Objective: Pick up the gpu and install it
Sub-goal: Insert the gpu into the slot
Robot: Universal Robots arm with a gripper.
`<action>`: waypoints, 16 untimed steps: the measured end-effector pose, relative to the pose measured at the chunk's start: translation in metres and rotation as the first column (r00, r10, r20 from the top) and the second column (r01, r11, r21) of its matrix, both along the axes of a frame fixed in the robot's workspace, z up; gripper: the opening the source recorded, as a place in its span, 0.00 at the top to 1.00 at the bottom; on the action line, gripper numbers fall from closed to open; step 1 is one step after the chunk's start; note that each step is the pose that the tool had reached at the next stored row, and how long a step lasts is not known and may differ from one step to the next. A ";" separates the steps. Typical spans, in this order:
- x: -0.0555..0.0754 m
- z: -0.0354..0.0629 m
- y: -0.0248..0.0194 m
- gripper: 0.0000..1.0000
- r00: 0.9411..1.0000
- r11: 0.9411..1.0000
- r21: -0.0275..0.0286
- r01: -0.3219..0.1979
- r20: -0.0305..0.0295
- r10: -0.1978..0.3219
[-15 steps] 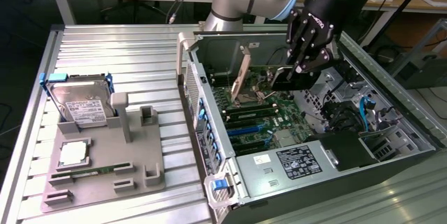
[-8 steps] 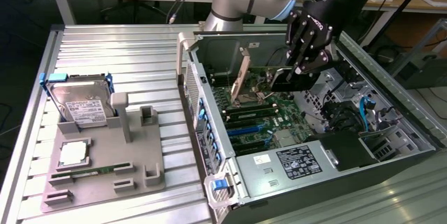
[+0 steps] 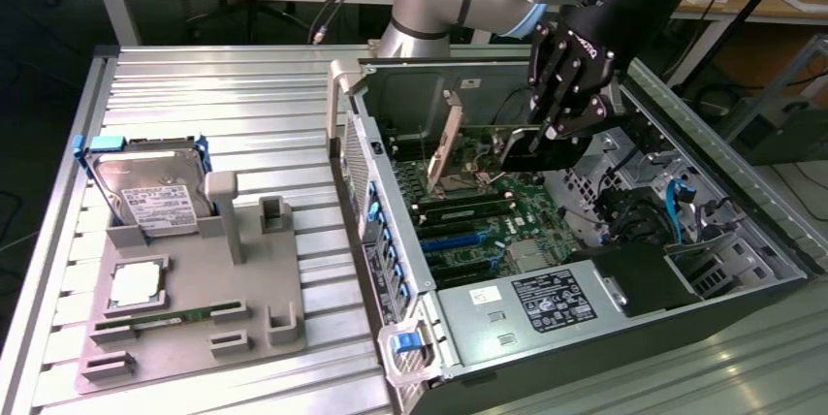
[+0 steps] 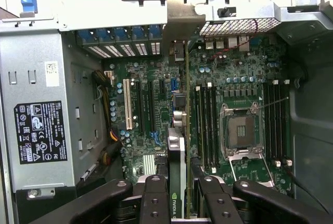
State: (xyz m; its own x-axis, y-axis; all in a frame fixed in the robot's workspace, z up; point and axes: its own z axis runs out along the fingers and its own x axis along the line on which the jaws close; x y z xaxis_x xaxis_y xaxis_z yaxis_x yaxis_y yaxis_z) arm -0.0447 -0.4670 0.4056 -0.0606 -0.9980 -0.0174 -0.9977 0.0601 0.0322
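Black end effector (image 4: 179,195) grips the gpu (image 4: 177,146) edge-on above the motherboard (image 4: 151,130) inside the computer case (image 3: 621,337).

The gripper (image 3: 537,148) is matt black, its fingers (image 4: 156,198) smooth with small screw heads. Between them the gpu (image 4: 177,182) shows a dull board edge and a plain silver metal bracket. Around it the computer case (image 3: 724,192) is bare, satin sheet metal. Well off to its side, the hard drive (image 3: 153,192) carries a white paper label on brushed metal.
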 end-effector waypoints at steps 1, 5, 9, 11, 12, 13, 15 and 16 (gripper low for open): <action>0.000 -0.0001 0.0000 0.73 1.000 1.000 0.000 0.000 0.000 0.000; 0.000 -0.0011 0.0000 0.73 1.000 1.000 0.000 0.000 0.000 0.000; 0.000 -0.0026 0.0000 0.73 1.000 1.000 0.000 0.000 0.000 0.000; 0.000 -0.0034 0.0000 0.73 1.000 1.000 0.000 0.000 0.000 0.000; 0.000 -0.0038 0.0000 0.73 1.000 1.000 0.000 0.000 0.000 0.000; 0.000 -0.0045 0.0000 0.73 1.000 1.000 0.000 0.000 0.000 0.000; 0.000 -0.0056 0.0000 0.73 1.000 1.000 0.000 0.000 0.000 0.000; 0.000 -0.0060 0.0000 0.73 1.000 1.000 0.000 0.000 0.000 0.000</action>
State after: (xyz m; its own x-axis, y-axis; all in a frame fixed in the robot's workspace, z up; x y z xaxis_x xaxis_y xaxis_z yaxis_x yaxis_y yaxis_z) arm -0.0447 -0.4670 0.3996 -0.0607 -0.9980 -0.0175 -0.9977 0.0601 0.0322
